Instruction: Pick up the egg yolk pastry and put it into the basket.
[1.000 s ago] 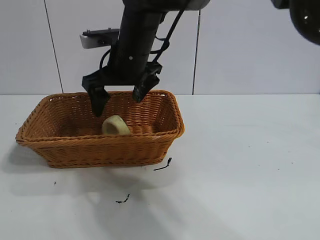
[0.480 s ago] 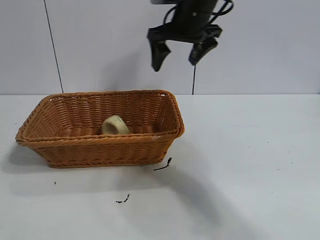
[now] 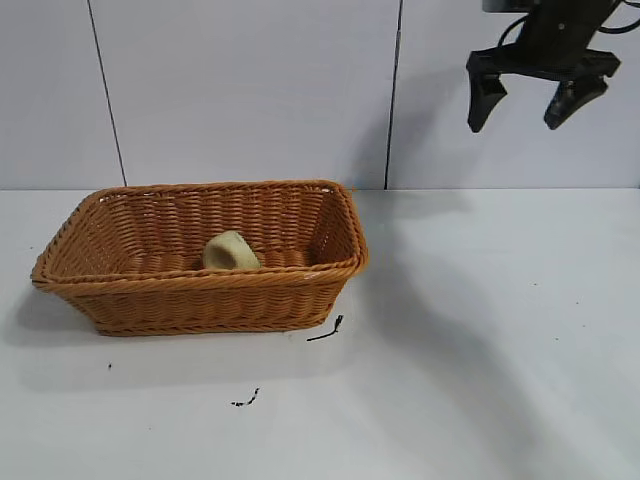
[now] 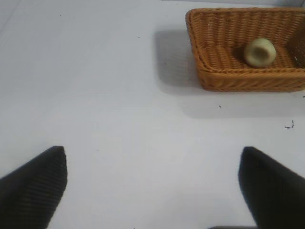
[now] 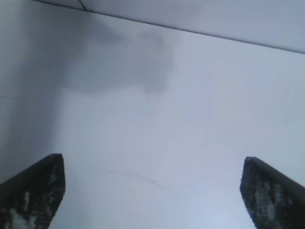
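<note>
The egg yolk pastry [image 3: 231,251] is a pale cream puck lying tilted inside the orange-brown wicker basket [image 3: 200,283] at the table's left. High at the upper right, far from the basket, my right gripper [image 3: 514,124] hangs open and empty; its wrist view shows only bare table and wall between the spread right gripper [image 5: 152,160] tips. The left gripper [image 4: 152,150] is open and empty over bare table, and in its wrist view the basket [image 4: 238,80] with the pastry [image 4: 260,52] lies well away from it.
Two small black scraps [image 3: 326,330] [image 3: 247,400] lie on the white table in front of the basket. A panelled white wall [image 3: 250,90] stands behind the table.
My right gripper has risen from just above the basket and swung far right and up, staying open. The pastry has stayed in the basket.
</note>
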Tool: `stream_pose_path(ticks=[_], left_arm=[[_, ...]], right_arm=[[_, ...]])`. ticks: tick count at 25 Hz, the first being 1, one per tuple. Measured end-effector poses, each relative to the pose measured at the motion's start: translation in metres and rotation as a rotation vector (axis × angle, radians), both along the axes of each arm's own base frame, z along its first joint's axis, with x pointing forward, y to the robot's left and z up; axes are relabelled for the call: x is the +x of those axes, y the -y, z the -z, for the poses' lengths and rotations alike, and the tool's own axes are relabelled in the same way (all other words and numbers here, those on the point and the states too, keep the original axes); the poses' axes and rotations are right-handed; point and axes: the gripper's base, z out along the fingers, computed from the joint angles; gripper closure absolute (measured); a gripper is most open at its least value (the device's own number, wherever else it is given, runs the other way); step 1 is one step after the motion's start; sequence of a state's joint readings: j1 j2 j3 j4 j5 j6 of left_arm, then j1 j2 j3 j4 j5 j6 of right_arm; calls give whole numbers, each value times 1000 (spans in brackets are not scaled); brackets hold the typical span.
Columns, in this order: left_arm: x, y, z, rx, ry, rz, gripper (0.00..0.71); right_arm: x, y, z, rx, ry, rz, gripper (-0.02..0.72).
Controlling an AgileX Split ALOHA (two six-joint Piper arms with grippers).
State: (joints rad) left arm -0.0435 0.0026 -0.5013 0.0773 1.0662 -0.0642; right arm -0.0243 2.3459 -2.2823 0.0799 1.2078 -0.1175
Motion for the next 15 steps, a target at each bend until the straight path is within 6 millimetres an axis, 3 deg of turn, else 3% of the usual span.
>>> stream_pose_path(ticks=[4, 8, 11, 15], left_arm=[[0, 0, 0, 0, 0, 0, 14], [0, 0, 0, 0, 0, 0, 14], [0, 0, 0, 0, 0, 0, 14], [0, 0, 0, 0, 0, 0, 14]], right_arm=[[-7, 0, -11, 4, 6, 5, 10], [-29, -3, -32, -12, -2, -2, 10], [-60, -5, -47, -12, -34, -3, 10], [-119, -6, -73, -12, -55, -4, 10]])
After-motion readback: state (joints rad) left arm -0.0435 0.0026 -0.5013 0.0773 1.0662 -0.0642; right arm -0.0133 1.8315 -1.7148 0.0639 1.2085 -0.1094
